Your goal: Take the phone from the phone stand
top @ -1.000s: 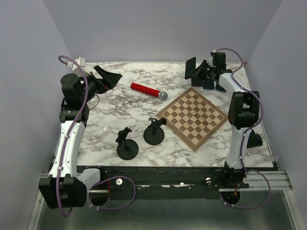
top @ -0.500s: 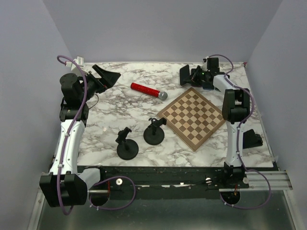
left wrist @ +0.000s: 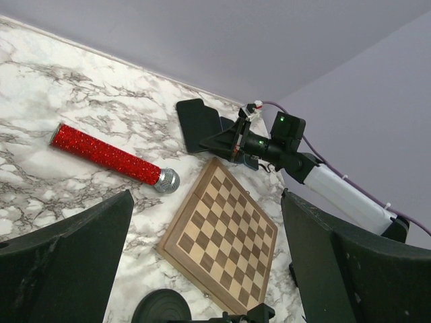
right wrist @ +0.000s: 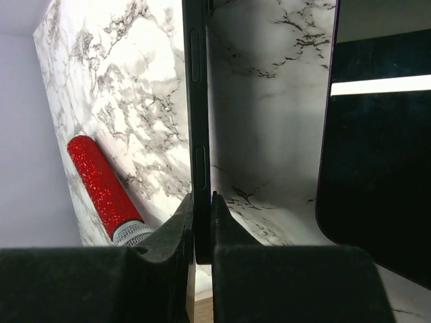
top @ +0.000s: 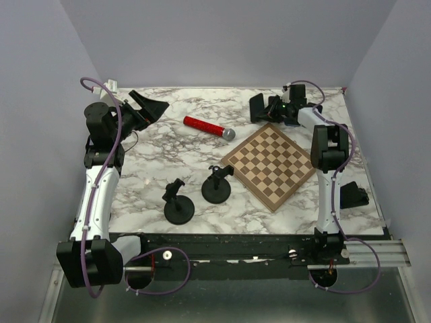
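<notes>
Since a second ago, our right arm has swung its wrist leftward along the desk's far edge, carrying the phone to the upper right of the top view, beyond the chessboard. The right jaws are clamped on the phone's thin edge, well apart from the phone stand and the second stand at mid-frame. Our left jaws stand wide apart at upper left.

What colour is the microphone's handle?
Glittery red microphone handle, with a silver head; the left wrist view shows it best.
</notes>
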